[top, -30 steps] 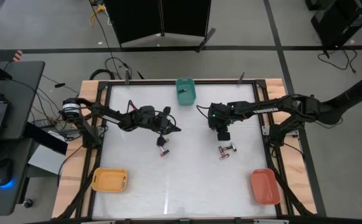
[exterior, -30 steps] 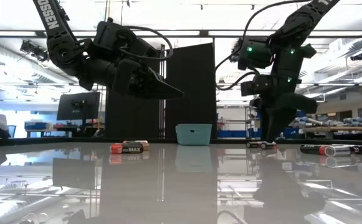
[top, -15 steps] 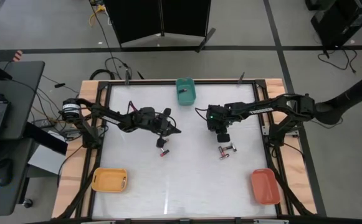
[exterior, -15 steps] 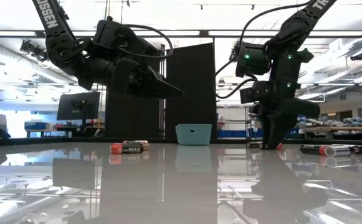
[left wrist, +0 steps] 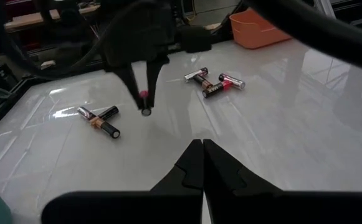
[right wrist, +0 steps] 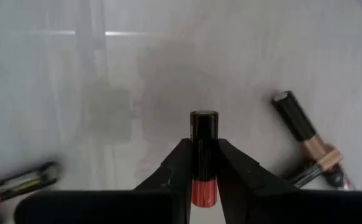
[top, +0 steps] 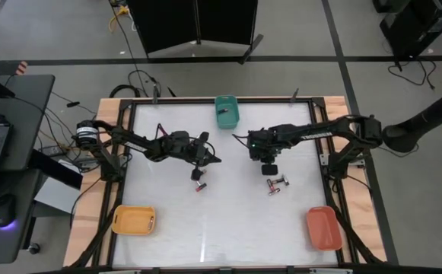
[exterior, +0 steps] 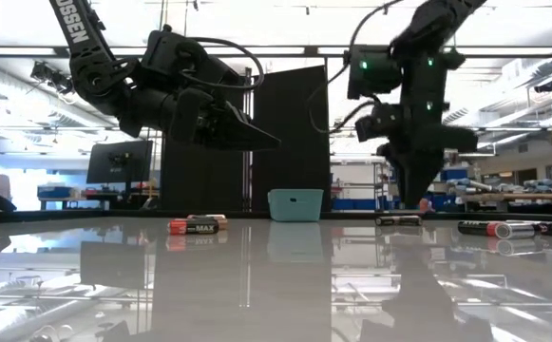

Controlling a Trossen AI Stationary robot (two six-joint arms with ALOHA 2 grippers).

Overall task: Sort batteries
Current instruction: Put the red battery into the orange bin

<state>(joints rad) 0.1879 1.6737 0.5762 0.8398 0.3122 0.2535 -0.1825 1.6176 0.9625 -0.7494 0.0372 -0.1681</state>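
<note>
My right gripper (right wrist: 204, 146) is shut on a dark, red-ended battery (right wrist: 204, 127) and stands right of the table's middle (top: 269, 168), its fingers pointing down. Loose batteries lie on their sides below and beside it (top: 276, 183), and two more lie left of the middle (top: 198, 180). My left gripper (left wrist: 202, 149) is shut and empty. It hovers above that left pair (top: 213, 160), pointing toward the right arm. My right gripper pinches the battery between its two fingers near the red end (right wrist: 204, 186), coming from above. The battery lies along the fingers and its dark end (left wrist: 146, 112) sticks out past their tips. It hangs roughly upright, lifted clear of the table.
A teal tray (top: 225, 112) sits at the far edge's middle, a yellow tray (top: 133, 220) at the near left corner and an orange tray (top: 323, 227) at the near right corner. The white table between the trays has free room along its near half.
My right gripper has risen from the table with the battery between its fingers and shifted a little toward the table's left and far side. The battery has come up clear of the surface. The other batteries have stayed where they were.
</note>
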